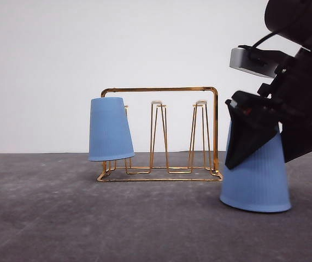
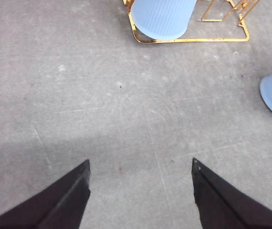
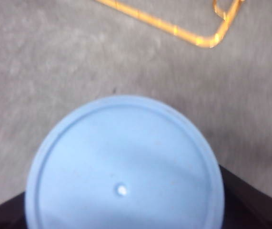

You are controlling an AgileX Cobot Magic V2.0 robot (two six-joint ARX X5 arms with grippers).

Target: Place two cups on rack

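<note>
Now, going from left to right, the left gripper (image 2: pixel 140 191) is seen first in its wrist view. It is held wide open over the bare gray worktop (image 2: pixel 78 95), with nothing between its two dark fingers.

Next, one blue cup (image 1: pixel 110 130) is seen already hung upside down on the left prong of the gold wire rack (image 1: pixel 161 134). It is tipped a little, and its rim is lifted off the worktop. The middle and right prongs (image 1: pixel 158 136) are bare, so a spot is free for the second cup.

Farther right, the second blue cup (image 1: pixel 257 174) is seen standing upside down on the worktop, just beside the right end of the rack. The right gripper (image 1: pixel 254 139) is placed around its narrow top part. In the right wrist view, the round flat bottom of the cup (image 3: pixel 121 167) is seen between the dark fingers (image 3: pixel 247 200). It looks like the cup is being held, but it cannot be told if the fingers are pressed tight yet.

The cup is judged to be light and stiff, like thin plastic. Its fine ribs may help the grip, but its slanted sides could let it slip down. It is best held near the narrow closed end, squeezed gently.
</note>
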